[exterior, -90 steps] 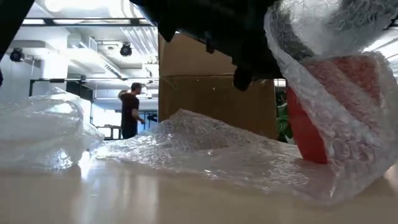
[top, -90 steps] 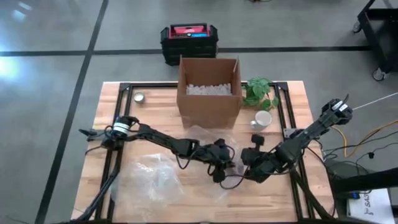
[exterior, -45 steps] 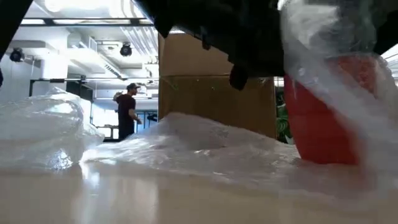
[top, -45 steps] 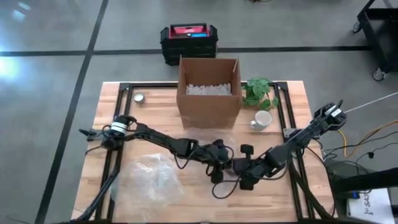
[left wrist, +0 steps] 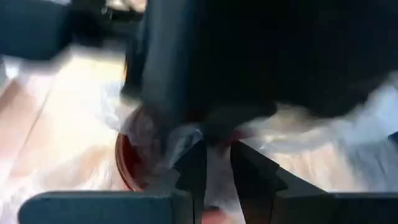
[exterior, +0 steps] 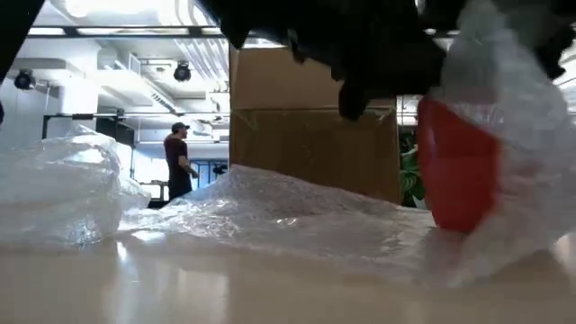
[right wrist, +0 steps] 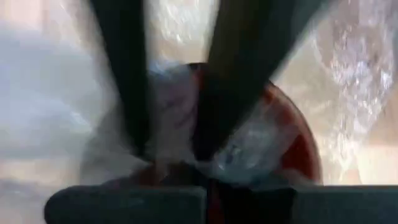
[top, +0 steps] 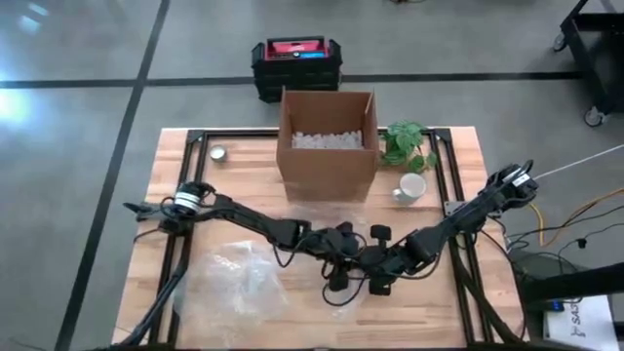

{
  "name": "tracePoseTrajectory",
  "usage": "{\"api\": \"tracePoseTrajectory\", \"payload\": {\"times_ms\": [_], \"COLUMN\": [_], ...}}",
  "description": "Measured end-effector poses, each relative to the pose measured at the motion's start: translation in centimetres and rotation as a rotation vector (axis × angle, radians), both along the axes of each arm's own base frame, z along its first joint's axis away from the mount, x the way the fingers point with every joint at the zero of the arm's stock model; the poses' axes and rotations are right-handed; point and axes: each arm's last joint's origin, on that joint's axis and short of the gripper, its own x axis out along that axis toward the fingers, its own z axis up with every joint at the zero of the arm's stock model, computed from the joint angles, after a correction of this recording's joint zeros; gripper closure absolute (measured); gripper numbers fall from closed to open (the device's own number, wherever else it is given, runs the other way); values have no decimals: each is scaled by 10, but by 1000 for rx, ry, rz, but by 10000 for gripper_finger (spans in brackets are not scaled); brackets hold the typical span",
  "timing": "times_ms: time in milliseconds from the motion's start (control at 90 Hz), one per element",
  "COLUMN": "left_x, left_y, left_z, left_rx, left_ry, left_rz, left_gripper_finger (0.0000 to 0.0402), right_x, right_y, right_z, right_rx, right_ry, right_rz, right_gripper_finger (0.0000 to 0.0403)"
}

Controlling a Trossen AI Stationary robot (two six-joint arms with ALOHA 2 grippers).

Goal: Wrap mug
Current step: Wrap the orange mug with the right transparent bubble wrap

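Meeting low in the middle of the high view, both arms crowd over one spot on the table (top: pixel 195 156). Under them stands the red mug (exterior: pixel 457 166), at the right of the low view, with the clear bubble wrap (exterior: pixel 297 211) spread beneath it and pulled up over its right side. The left claw (top: pixel 339 255) sits just left of the mug; its wrist view shows its fingers (left wrist: pixel 191 165) nearly pressed together on a fold of the wrap at the mug's rim. The right claw (top: pixel 382 268) is just beside it, touching or almost touching; its fingers (right wrist: pixel 127 93) appear to pinch wrap over the mug's mouth, though the blur leaves that uncertain. A second crumpled sheet of plastic (top: pixel 239 283) lies at the lower left. Behind stand a cardboard box (top: pixel 328 141), a plant (top: pixel 408 144) and a white mug (top: pixel 412 187), upper middle and right.
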Motion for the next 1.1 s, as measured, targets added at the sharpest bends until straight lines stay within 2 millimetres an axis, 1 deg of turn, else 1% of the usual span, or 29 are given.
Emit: {"api": "tracePoseTrajectory", "payload": {"times_ms": [89,144,233,300,356,444,500,544,600,744,833,889,989,1100], "left_x": [2,2,2,2,2,2,2,2,2,2,2,2,2,2], "left_y": [-1,0,0,0,0,0,0,0,0,0,0,0,0,0], "left_z": [-5,-6,-6,-6,-6,-6,-6,-7,-7,-6,-6,-6,-6,-6], "left_rx": [-14,-16,-16,-15,-14,-14,-13,-11,-11,-10,-10,-11,-12,-12], "left_ry": [7,11,12,13,15,17,17,17,16,7,3,1,-2,-2], "left_rz": [11,15,17,17,18,19,18,17,17,15,15,15,15,15], "left_gripper_finger": [342,342,342,342,342,342,342,342,342,342,342,342,342,342], "right_x": [2,3,2,1,-4,-14,-25,-35,-46,-66,-69,-67,-58,-50], "right_y": [2,2,2,0,-1,-4,-6,-10,-13,-25,-30,-29,-24,-19], "right_z": [8,17,38,57,69,80,85,85,78,43,21,13,14,31], "right_rx": [-5,-17,-47,-55,-55,-48,-53,-78,-96,-110,-108,-85,-36,-34], "right_ry": [18,39,88,82,92,108,107,108,109,143,127,95,3,-79], "right_rz": [23,27,28,20,8,-33,-80,-126,-180,-262,-273,-258,-194,-146], "right_gripper_finger": [403,403,403,403,403,403,403,403,403,403,403,403,403,403]}}
